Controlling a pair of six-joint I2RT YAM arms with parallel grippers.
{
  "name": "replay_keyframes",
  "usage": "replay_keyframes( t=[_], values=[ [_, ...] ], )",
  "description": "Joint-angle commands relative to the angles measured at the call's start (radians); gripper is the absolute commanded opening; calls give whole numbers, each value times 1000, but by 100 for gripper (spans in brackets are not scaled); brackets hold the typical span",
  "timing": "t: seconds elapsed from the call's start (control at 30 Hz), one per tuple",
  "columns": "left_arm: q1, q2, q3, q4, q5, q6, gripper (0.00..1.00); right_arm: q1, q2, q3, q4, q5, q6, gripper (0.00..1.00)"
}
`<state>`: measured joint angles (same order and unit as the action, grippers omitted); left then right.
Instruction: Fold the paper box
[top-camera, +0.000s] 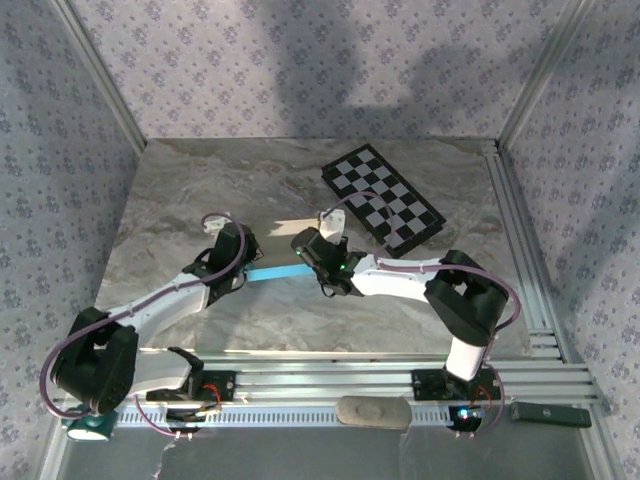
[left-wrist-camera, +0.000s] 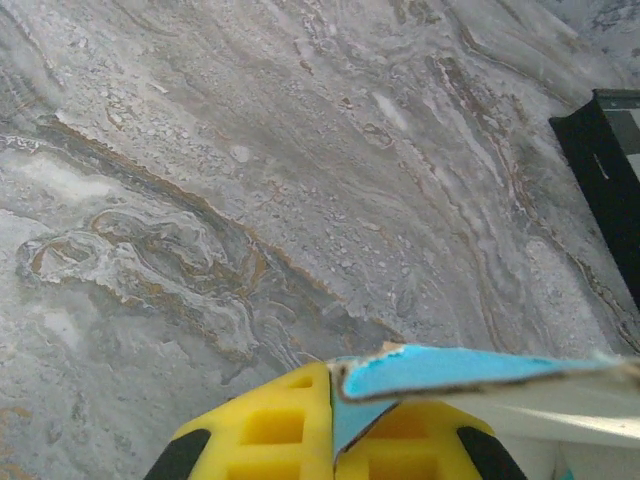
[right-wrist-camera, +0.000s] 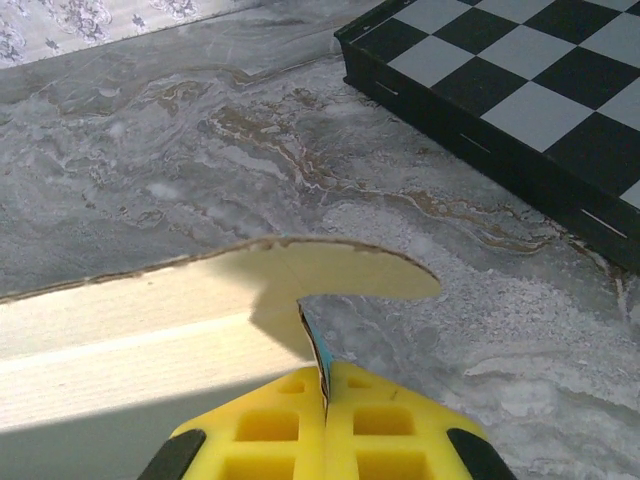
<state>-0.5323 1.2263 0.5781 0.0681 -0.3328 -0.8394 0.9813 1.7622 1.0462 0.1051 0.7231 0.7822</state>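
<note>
"The paper box (top-camera: 272, 272), where was it?"
"Stretched between my hands. My left gripper (left-wrist-camera: 332, 385) was shut on its blue edge and my right gripper (right-wrist-camera: 325, 385) was clamped on a flap. I judged both should move together, keeping the crease taut."

You will find the paper box (top-camera: 277, 272) at the middle of the table (top-camera: 200, 190), the left gripper (top-camera: 247, 268) on its left end and the right gripper (top-camera: 304, 262) on its right end. The checkerboard (top-camera: 383, 198) lies behind and to the right, well apart.
</note>
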Motion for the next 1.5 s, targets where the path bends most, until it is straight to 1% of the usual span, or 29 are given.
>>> replay_keyframes(
  t=[0.0,0.07,0.33,0.5,0.67,0.83,0.9,0.97,1.03,1.1,1.2,1.3,1.47],
  values=[
    [-27,-50,-21,137,-20,-18,0,23,-12,-44,-29,25,29,0],
    [-40,-61,-39,155,-33,-3,0,29,-13,-56,-14,31,19,0],
    [-72,-91,-151,315,-43,49,0,48,-30,-99,2,45,12,0],
    [-96,-113,-193,354,-66,66,0,64,-61,-114,-9,52,4,0],
    [-119,-147,-237,390,-76,75,0,79,-55,-135,-4,70,12,0],
    [-135,-198,-269,368,-84,72,0,102,-69,-156,-11,105,30,6],
    [-139,-229,-273,344,-72,71,7,113,-77,-154,-24,109,31,9],
    [-144,-261,-271,301,-64,65,16,126,-83,-147,-50,121,40,14],
    [-149,-293,-270,246,-62,48,24,136,-87,-137,-103,140,75,23],
    [-151,-324,-280,202,-58,24,26,146,-90,-139,-140,157,104,29],
    [-154,-366,-321,193,-49,-4,28,161,-96,-154,-154,167,121,37],
    [-156,-410,-350,166,-41,-21,31,177,-110,-167,-157,164,127,38],
    [-161,-482,-374,151,-32,-23,29,194,-126,-170,-161,163,126,37]
  ],
)
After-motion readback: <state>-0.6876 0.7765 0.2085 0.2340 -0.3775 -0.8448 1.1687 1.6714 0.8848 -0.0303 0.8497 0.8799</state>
